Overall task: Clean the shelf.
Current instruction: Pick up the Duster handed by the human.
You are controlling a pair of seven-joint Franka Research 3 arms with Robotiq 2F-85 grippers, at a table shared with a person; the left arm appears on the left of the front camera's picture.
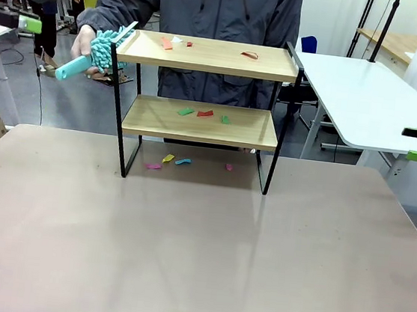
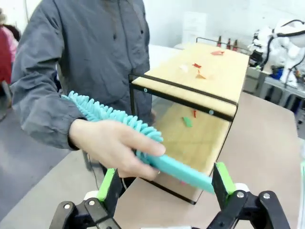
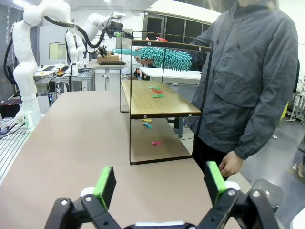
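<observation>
Shelf (image 1: 212, 57) littered with paper bits, a person's hand (image 1: 84, 40) holding a duster (image 1: 104, 48) up beside it
It stands at the far middle of the brown table (image 1: 182, 258), right in front of the person, with coloured paper scraps (image 1: 197, 112) on both wooden boards (and a few more on the tabletop underneath). The teal fluffy duster is just off the top board's left end, and its handle points toward the left gripper (image 2: 164, 181), whose jaws are spread wide but still a little way off it. The right gripper (image 3: 160, 179) is spread wide too, holding nothing, off to the right and well apart from the shelf
</observation>
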